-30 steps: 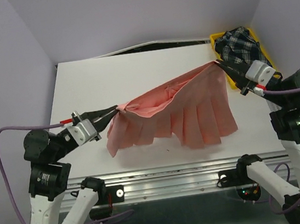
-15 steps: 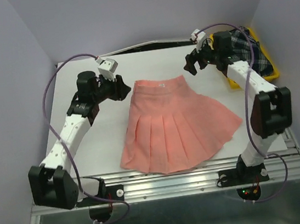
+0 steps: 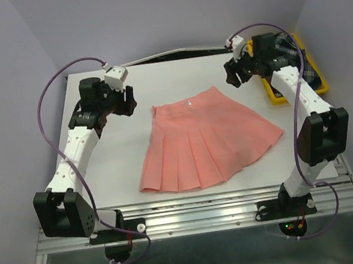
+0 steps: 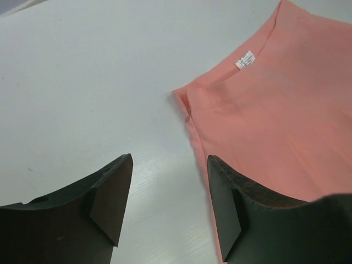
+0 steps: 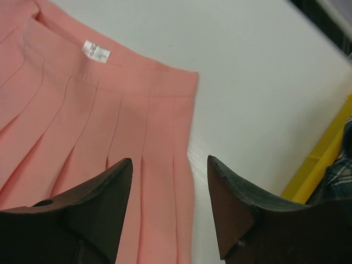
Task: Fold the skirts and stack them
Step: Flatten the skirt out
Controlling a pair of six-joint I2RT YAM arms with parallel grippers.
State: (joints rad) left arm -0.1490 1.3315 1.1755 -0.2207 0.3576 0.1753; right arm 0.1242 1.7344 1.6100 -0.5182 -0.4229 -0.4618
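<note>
The salmon-pink pleated skirt (image 3: 207, 141) lies flat and spread on the white table, waistband toward the far side and hem toward the near edge. My left gripper (image 3: 130, 102) hovers open just left of the waistband's left corner; in the left wrist view the skirt (image 4: 275, 110) lies partly under the right finger of that gripper (image 4: 170, 159). My right gripper (image 3: 229, 76) is open, above and just beyond the waistband's right corner. In the right wrist view the skirt's (image 5: 82, 110) right edge lies below this gripper (image 5: 170, 159). The plaid skirt (image 3: 306, 69) sits bunched in the tray.
A yellow plastic tray (image 3: 276, 97) stands at the far right of the table, its rim (image 5: 322, 159) close to my right gripper. A white label (image 4: 245, 59) shows at the middle of the waistband. Grey walls close in the table on three sides.
A second ago both grippers held the pink skirt stretched in the air between them. They have let go and opened, and the skirt now lies flat with both grippers beside its waistband.
</note>
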